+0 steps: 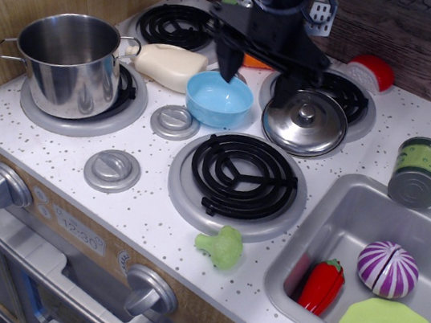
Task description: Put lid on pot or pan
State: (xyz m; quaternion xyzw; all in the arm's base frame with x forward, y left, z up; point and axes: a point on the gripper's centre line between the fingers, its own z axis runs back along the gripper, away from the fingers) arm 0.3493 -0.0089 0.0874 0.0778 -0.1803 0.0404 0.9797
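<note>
White speckled stovetop (142,216): the empty gripper (257,72), jaws spread wide, hangs between blue bowl (219,99) and lid (305,123); pot (66,63) sits far left.

single high view, angled down over stove (141,223), sink (327,227) at right

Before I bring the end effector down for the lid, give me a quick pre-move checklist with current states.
1. Round shiny steel lid free, knob up, on the back right burner: ok.
2. End effector open, empty: ok.
3. End effector centred over the lid knob: not ok, it hangs between the light blue bowl and the lid.
4. Shiny steel pot upright, mouth open, on the left burner: ok.
5. Height above the lid: cannot tell from this single view.
</note>
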